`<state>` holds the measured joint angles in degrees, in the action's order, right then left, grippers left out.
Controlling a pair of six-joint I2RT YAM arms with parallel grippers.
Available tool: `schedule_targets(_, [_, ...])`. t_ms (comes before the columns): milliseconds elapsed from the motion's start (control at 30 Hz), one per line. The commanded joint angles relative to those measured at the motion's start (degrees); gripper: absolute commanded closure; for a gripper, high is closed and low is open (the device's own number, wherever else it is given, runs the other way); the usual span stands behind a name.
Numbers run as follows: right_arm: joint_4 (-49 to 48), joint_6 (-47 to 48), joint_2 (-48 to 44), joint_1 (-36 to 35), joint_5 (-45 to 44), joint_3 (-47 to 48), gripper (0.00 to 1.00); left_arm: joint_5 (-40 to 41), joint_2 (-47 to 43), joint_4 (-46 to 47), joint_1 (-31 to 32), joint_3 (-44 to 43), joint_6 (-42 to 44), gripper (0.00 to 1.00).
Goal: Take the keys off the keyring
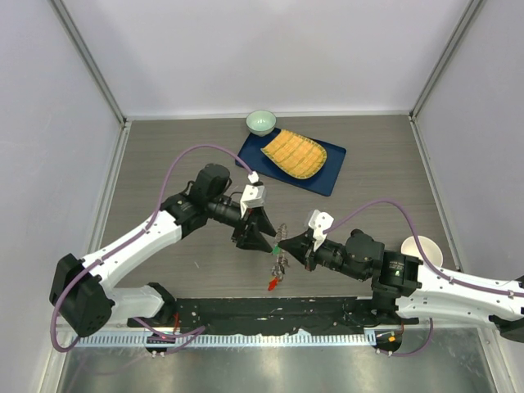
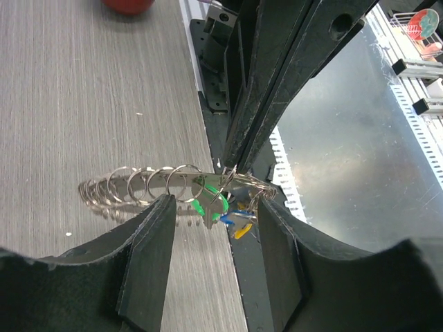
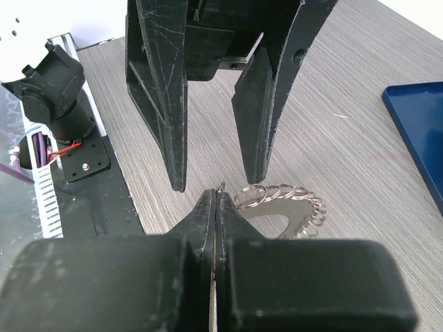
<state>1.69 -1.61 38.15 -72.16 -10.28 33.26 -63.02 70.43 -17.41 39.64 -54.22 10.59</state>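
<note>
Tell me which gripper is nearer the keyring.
Right. The right gripper is shut on the keyring; the left gripper is open, its fingers either side of it, seemingly not touching.

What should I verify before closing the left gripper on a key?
1. Right gripper shut on the keyring: ok, its jaws are pressed together on the wire at one end.
2. Left gripper open: ok, its fingers stand apart.
3. A key between the left fingers: ok, the green key hangs in the gap.
4. Left fingers touching that key: not ok, both stand clear of it.
5. Keyring lifted off the table: ok, it hangs in the air.
6. Blue tray out of the way: ok, it lies far across the table.
</note>
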Motion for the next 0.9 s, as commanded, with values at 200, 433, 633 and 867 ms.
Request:
schedule_targets(200, [-7.1,0.6,-0.4,0.0,-0.4,1.5,0.99,-1.5,0.6,4.0,1.7,0.4,-1.7,0.51])
schedule_targets(433, [-7.7,0.3,-0.7,0.0,-0.8,0.8,0.99,-1.3,0.5,3.9,1.9,1.3,-1.9,0.62])
schedule_targets(633, [-7.8,0.1,-1.1,0.0,-1.1,0.4,0.99,-2.0,1.3,3.9,2.0,0.8,-2.2,0.75])
schedule_targets(867, [-7.7,-0.2,-1.6,0.0,-1.4,-0.4,0.99,0.2,0.8,3.3,2.0,-0.4,-2.2,1.0])
